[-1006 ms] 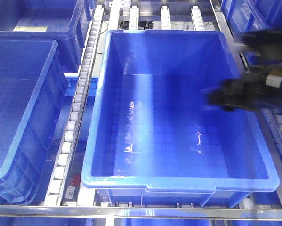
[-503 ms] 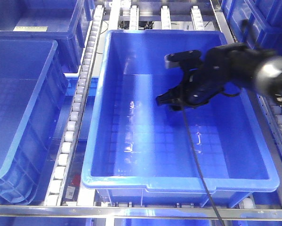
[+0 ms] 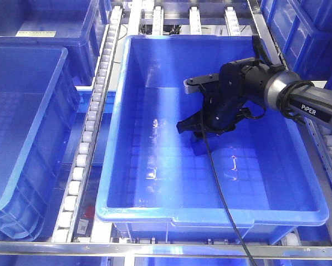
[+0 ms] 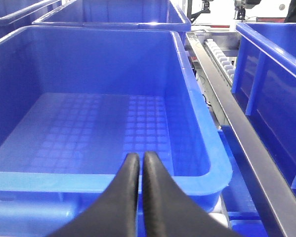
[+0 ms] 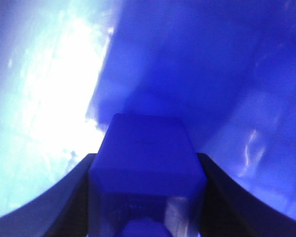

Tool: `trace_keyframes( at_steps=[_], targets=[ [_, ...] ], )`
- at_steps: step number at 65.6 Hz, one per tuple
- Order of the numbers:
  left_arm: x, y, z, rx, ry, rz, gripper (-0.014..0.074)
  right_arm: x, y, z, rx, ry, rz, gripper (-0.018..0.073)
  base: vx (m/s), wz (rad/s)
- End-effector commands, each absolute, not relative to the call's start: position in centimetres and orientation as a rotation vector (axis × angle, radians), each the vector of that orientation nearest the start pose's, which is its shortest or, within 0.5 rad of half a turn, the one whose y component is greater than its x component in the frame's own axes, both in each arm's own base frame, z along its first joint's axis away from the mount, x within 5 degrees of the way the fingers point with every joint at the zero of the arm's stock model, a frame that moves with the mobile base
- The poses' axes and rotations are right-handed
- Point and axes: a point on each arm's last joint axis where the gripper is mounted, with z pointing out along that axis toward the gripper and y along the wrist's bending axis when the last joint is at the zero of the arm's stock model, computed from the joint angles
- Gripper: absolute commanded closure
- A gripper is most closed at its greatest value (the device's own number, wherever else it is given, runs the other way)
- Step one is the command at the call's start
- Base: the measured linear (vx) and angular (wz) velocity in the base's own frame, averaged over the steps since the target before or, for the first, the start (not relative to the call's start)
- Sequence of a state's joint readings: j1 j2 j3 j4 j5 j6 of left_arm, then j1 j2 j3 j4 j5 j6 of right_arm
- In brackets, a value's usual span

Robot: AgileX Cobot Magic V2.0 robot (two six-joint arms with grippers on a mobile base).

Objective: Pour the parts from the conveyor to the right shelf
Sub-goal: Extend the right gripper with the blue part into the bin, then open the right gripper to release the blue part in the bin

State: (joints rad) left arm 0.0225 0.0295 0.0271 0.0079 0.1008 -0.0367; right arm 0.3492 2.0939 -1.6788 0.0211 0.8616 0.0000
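Right gripper (image 5: pixel 147 163): my jaws clamped on the blue block (image 5: pixel 147 148), low over the bin (image 3: pixel 116 166) floor.
Left gripper (image 4: pixel 138 163): my jaws together, empty, beside the bin.
Handling: likely light, rigid, slick; flat sides give best hold.

A large blue bin (image 3: pixel 154 183) sits on the roller rack (image 3: pixel 93 111). From three o'clock a black arm (image 3: pixel 299 100) reaches in, its gripper (image 3: pixel 202 128) low over the grid floor near centre. A black cable (image 3: pixel 221 194) trails toward six o'clock. More blue bins (image 3: pixel 21 127) stand at nine o'clock.
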Motion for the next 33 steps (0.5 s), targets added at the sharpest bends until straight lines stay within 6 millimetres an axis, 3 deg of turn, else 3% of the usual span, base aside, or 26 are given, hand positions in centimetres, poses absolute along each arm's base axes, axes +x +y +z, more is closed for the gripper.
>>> trace_keyframes(
  at_steps=[1,22,33],
  targets=[
    [6.0,0.2,20.6,-0.055,1.557,-0.016,0.0602,42.6,15.5,24.2,-0.456,2.604,0.135,0.0447,0.0,0.0],
    [6.0,0.2,20.6,-0.055,1.557,-0.016,0.0602,42.7,15.5,24.4,-0.46,2.59,0.135,-0.0036,0.0,0.0],
    [6.0,0.2,20.6,-0.055,1.557,-0.016,0.0602,42.6,15.5,25.4,-0.456,2.545,0.138,-0.0074,0.0,0.0]
  ],
)
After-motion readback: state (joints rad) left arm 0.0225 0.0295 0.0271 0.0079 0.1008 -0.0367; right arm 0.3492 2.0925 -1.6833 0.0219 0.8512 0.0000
